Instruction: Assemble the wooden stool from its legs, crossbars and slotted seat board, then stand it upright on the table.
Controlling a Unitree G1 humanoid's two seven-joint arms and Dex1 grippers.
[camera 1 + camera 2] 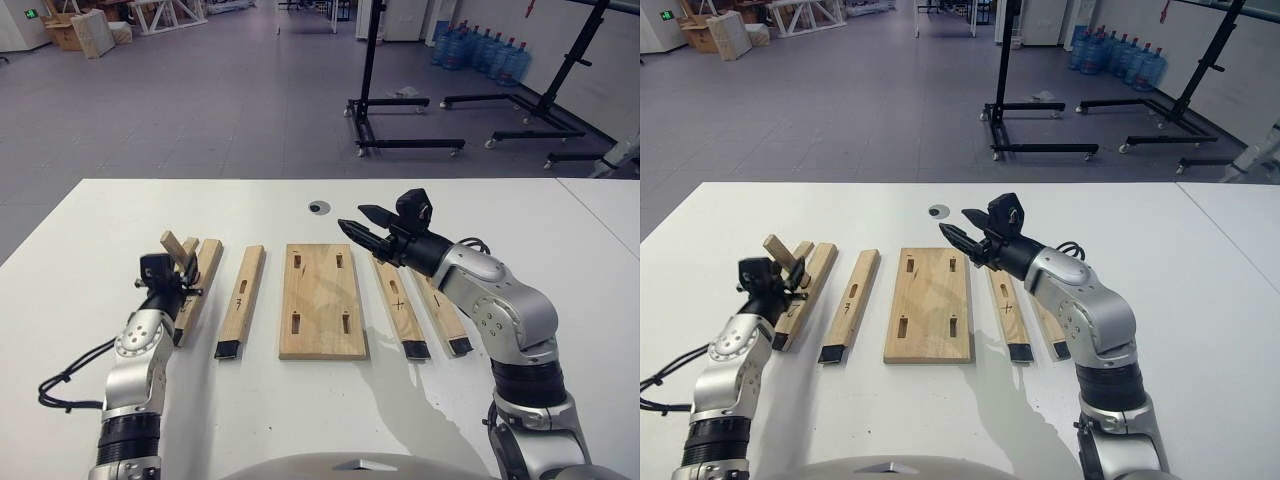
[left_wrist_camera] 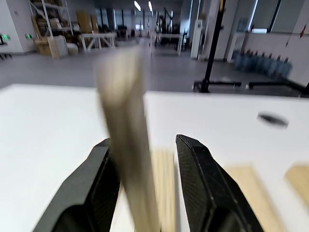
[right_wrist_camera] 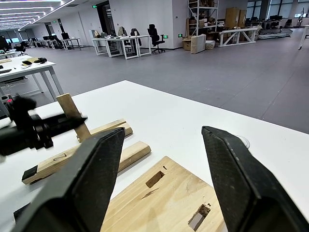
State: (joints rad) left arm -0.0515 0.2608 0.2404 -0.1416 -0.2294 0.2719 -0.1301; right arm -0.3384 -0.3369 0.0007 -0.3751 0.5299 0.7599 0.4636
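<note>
Left of the seat board (image 1: pixel 320 300) my left gripper (image 1: pixel 172 272) is open around a tilted crossbar (image 1: pixel 174 246), while my right gripper (image 1: pixel 350 216), jaws spread, hangs by the board's far right corner, nearer its slots.

white table (image 1: pixel 300 410) | black wheeled stands (image 1: pixel 410 146) | blue water jugs (image 1: pixel 482 48)

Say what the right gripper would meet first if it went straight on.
The open right gripper points to the robot's left, above the far end of the seat board. It likely clears the board and first meets the crossbar at the left gripper; depth is unclear.
</note>
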